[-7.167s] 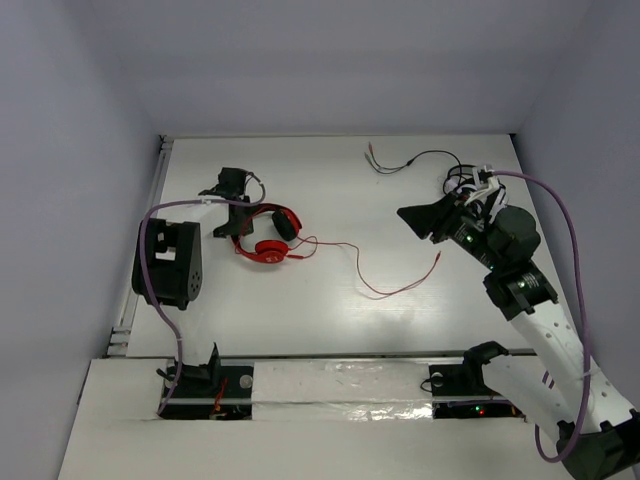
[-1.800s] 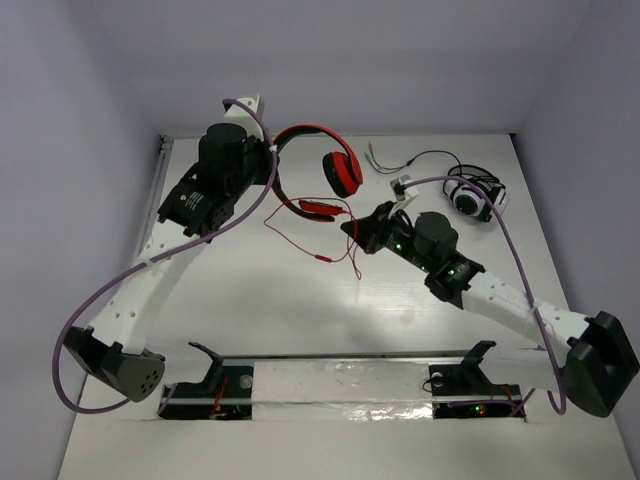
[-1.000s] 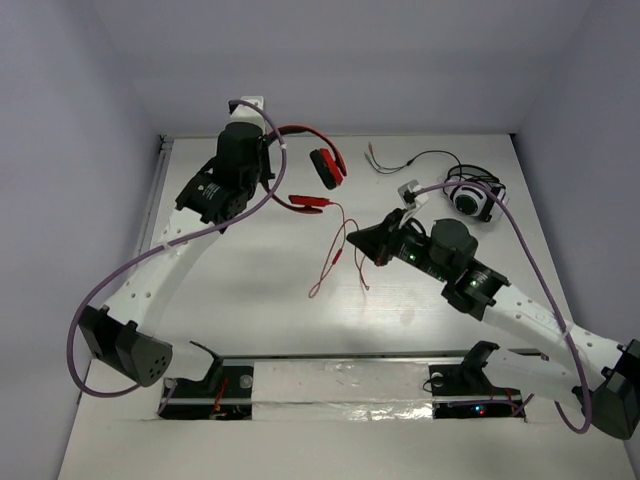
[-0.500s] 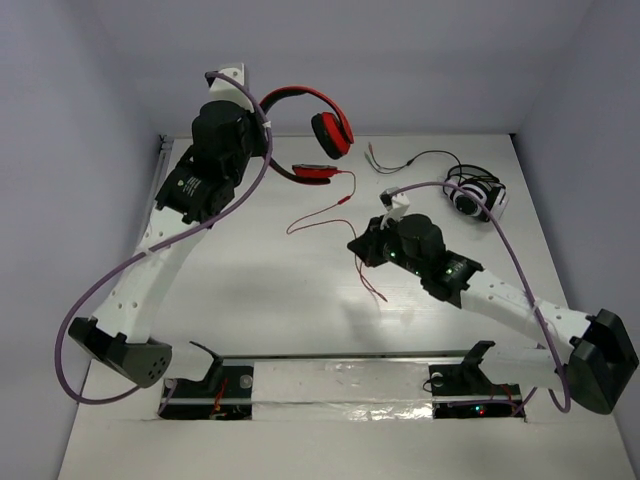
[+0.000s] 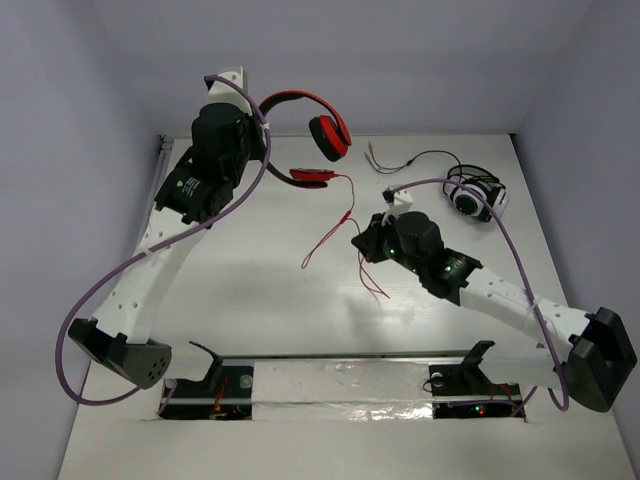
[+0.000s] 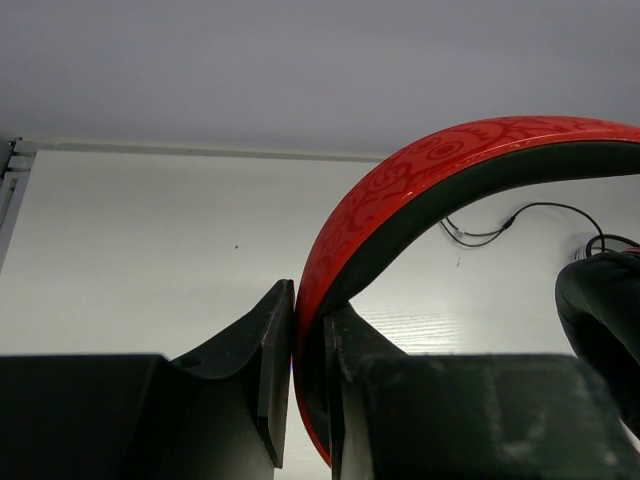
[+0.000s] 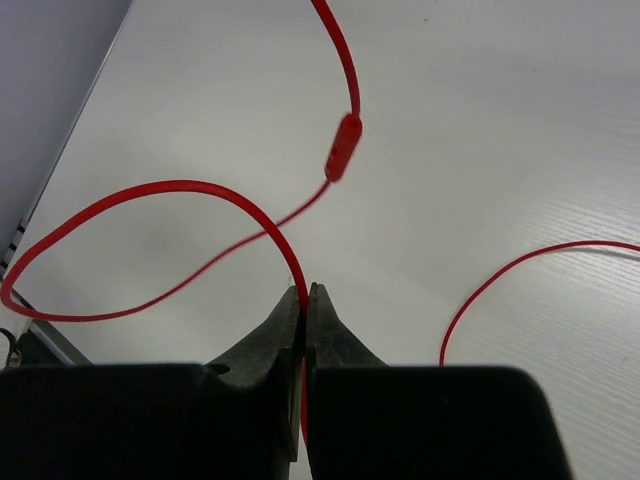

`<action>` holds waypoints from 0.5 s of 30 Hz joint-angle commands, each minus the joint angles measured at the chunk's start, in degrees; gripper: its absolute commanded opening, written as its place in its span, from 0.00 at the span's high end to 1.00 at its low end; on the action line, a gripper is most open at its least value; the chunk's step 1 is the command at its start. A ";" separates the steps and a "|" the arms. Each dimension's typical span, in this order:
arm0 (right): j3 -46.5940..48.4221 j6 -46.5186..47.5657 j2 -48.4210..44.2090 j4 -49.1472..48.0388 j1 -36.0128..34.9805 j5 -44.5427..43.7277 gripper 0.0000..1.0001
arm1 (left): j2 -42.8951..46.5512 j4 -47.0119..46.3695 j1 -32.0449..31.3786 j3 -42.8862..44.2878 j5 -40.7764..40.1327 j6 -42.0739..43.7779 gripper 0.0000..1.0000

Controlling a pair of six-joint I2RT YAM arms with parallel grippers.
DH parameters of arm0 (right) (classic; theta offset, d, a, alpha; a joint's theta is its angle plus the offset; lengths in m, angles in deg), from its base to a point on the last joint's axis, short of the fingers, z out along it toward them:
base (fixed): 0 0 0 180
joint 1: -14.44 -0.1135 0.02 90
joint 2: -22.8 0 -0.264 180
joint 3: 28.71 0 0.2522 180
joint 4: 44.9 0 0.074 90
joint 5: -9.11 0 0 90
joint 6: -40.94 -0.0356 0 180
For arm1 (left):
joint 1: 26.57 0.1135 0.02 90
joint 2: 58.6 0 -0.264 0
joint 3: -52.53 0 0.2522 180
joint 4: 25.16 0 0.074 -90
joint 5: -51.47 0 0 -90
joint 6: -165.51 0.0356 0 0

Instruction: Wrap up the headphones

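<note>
The red headphones (image 5: 300,105) hang in the air above the table's far left. My left gripper (image 5: 262,125) is shut on their red-and-black headband (image 6: 400,190). One ear cup (image 5: 329,137) faces the camera and the other (image 5: 315,176) hangs lower, edge-on. Part of a black ear pad (image 6: 600,320) shows at the right of the left wrist view. The thin red cable (image 5: 335,228) runs down from the lower cup to my right gripper (image 5: 358,243), which is shut on it (image 7: 290,255). An inline remote (image 7: 342,147) sits on the cable just beyond the fingertips. The cable's tail (image 5: 374,284) trails on the table.
White-and-black headphones (image 5: 475,196) with a black cable (image 5: 415,160) lie at the far right of the table. A metal rail (image 5: 160,165) runs along the left edge. Grey walls close in the back and sides.
The right gripper has stayed near the table's middle, holding the cable. The cable loop now hangs lower. The left gripper holds the headphones almost still.
</note>
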 commanded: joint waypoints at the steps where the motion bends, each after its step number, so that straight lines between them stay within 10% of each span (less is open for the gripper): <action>1: -1.72 -0.02 -2.29 0.16 -0.40 -1.84 1.00 | 1.08 -5.85 0.30 4.22 -0.17 -1.50 1.00; 15: -5.06 -1.60 -7.05 6.32 -0.40 -9.41 1.00 | 2.83 -7.43 1.53 -0.79 -0.35 -2.29 1.00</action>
